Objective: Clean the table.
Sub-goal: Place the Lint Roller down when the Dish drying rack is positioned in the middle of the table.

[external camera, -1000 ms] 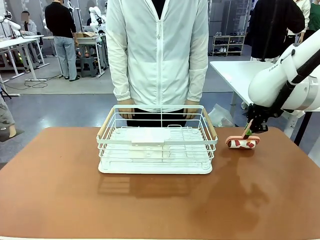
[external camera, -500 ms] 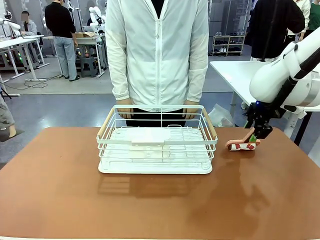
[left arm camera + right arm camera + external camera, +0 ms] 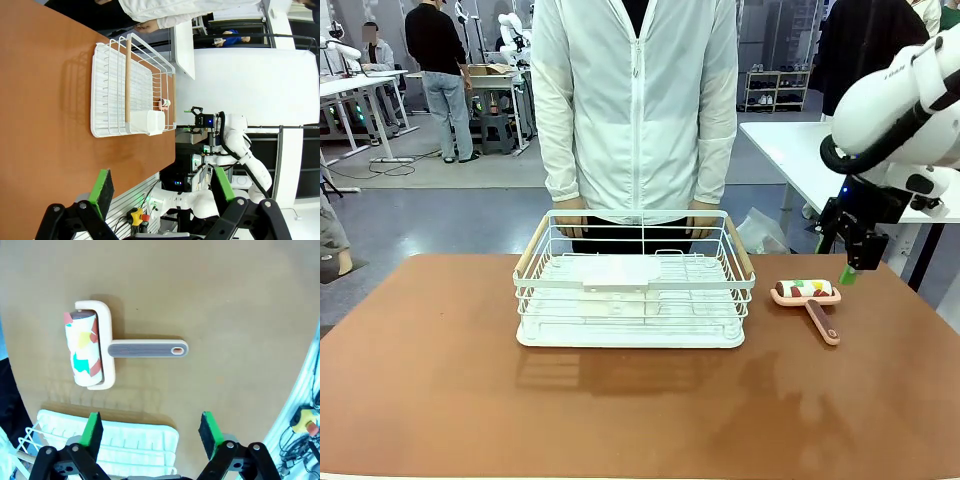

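Observation:
The reddish-brown table point(image 3: 620, 410) holds a lint roller point(image 3: 806, 291) with a pink frame and a colourfully patterned roll. It lies flat, right of the white wire basket point(image 3: 635, 290), its handle pointing toward the near edge. My right gripper point(image 3: 855, 265) hangs above and just right of it, open and holding nothing. In the right wrist view the lint roller point(image 3: 84, 350) lies on the table point(image 3: 225, 290), beyond the spread green pads of the right gripper point(image 3: 150, 427). My left gripper point(image 3: 162, 190) is open over the table's left end point(image 3: 40, 100).
A person in a white jacket point(image 3: 635, 110) stands at the far side with both hands by the basket's far rim. A white-topped table point(image 3: 800, 150) stands behind on the right. The left wrist view shows the basket point(image 3: 125, 90) and, farther off, the right gripper point(image 3: 189, 119).
The right gripper has opened and let go of the lint roller's handle, then risen to the right. The roller, held tilted before, now lies flat on the table.

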Tool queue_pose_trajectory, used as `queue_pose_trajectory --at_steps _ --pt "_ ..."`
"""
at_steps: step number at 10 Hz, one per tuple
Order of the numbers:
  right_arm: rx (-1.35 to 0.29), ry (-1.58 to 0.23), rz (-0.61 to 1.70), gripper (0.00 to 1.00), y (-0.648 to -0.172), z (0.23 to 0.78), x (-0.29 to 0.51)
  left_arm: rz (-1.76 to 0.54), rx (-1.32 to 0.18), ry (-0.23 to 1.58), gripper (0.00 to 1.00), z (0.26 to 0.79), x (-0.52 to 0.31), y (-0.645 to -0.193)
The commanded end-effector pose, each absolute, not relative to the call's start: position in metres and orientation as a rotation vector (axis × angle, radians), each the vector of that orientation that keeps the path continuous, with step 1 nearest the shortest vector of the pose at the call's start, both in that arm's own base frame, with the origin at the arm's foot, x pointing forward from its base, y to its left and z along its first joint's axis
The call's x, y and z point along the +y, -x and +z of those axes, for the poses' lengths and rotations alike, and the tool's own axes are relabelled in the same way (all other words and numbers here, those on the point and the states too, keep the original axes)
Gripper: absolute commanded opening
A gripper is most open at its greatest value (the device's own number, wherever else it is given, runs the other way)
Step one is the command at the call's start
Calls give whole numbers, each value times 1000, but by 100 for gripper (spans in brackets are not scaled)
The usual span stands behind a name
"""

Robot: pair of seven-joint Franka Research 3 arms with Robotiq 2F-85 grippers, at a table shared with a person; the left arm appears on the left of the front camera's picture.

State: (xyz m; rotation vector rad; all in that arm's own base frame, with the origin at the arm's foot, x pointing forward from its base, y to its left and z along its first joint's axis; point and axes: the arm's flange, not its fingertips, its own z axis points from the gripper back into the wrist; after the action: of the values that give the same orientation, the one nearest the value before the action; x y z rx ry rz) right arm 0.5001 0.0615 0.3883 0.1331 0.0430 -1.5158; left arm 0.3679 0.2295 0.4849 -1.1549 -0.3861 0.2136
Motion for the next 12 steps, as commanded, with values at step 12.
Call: queue_pose_trajectory --at_steps 12 --pt "57 -113 -1509 100 -504 398 62 208 -389 1162 100 486 231 -365"
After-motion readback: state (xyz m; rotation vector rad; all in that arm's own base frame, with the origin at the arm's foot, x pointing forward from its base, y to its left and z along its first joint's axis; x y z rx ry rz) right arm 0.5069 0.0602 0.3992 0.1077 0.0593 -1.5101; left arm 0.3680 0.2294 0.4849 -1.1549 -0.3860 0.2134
